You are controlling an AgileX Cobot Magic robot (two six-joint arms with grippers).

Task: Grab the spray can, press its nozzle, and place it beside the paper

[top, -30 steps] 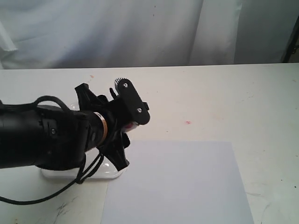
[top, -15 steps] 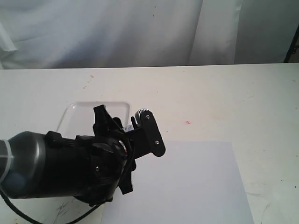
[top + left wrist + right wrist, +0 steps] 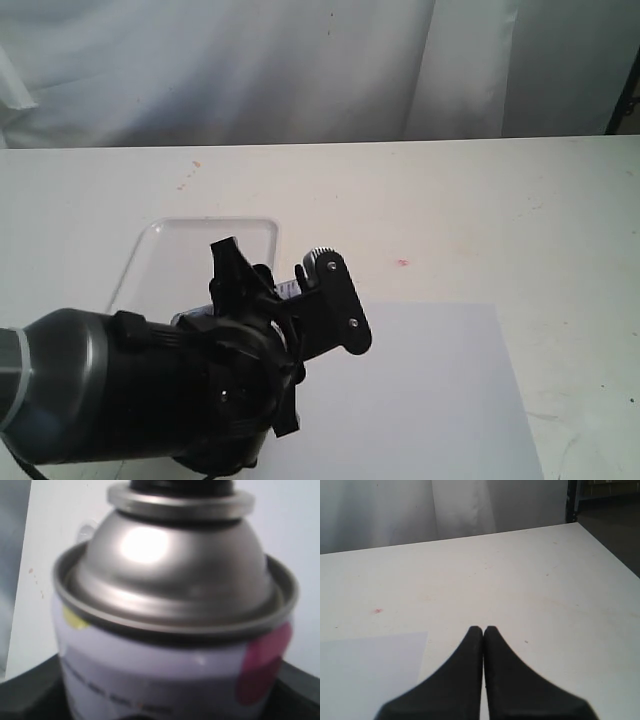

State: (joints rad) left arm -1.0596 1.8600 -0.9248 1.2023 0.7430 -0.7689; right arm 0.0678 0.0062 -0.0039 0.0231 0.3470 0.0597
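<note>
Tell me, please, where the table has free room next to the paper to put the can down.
In the exterior view, bare table lies right of the paper and behind it, around the red speck. The paper's left side is crowded: the tray and the left gripper holding the spray can.

Clamped in the matt black plastic left gripper (image 3: pixel 287 287), the spray can (image 3: pixel 170 680) is bare, shiny metal at the top and smooth printed white below. Beside the gripper the paper (image 3: pixel 420 390) looks thin and matt, the tray (image 3: pixel 160 250) glossy plastic, and the table (image 3: pixel 480 200) dull and scuffed.
</note>
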